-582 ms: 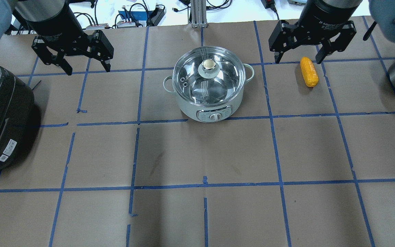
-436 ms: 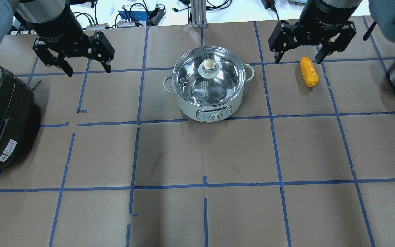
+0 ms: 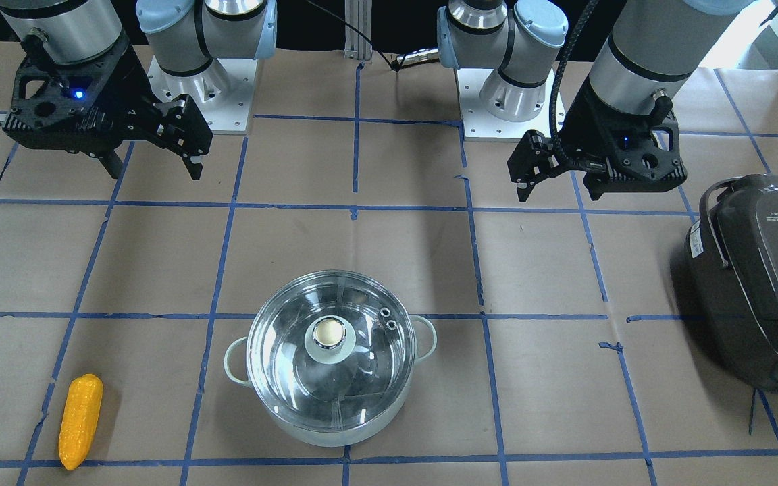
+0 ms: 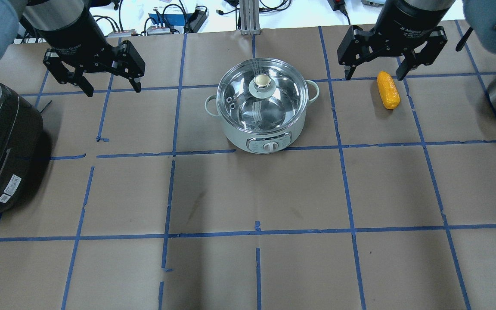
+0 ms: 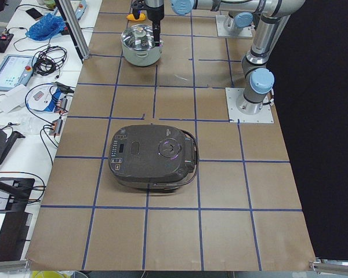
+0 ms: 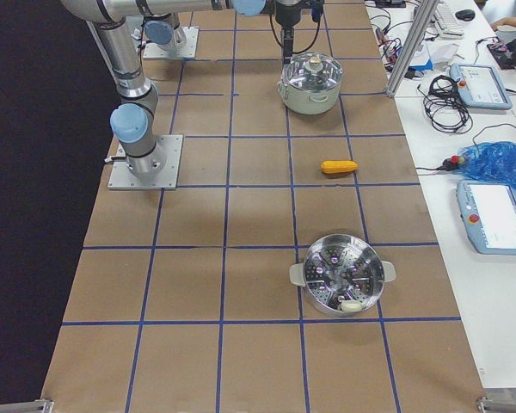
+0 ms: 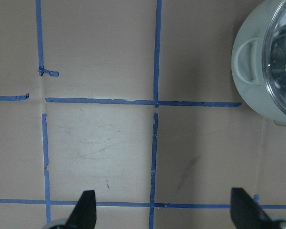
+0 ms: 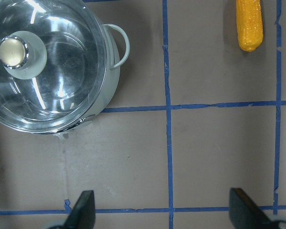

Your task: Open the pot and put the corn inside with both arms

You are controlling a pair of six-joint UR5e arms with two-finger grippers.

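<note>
In the upper middle of the overhead frame, the pot (image 4: 269,129) is seen with its glass lid (image 4: 274,103) in place (knob on top), and the corn (image 4: 388,89) is laid on the table (image 4: 248,193) well to its right. The right gripper (image 4: 373,77) is held spread wide in the upper right, not touching the corn. The left gripper (image 4: 113,90), likewise spread and empty, is held in the upper left, with a dark rice cooker (image 4: 2,146) at the left edge.

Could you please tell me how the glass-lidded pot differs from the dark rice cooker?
The pot is round and shiny; the rice cooker is dark grey and boxier. The pot can be seen into through clear glass, whereas the rice cooker is opaque. The pot looks smaller than the rice cooker. Both are closed.
</note>
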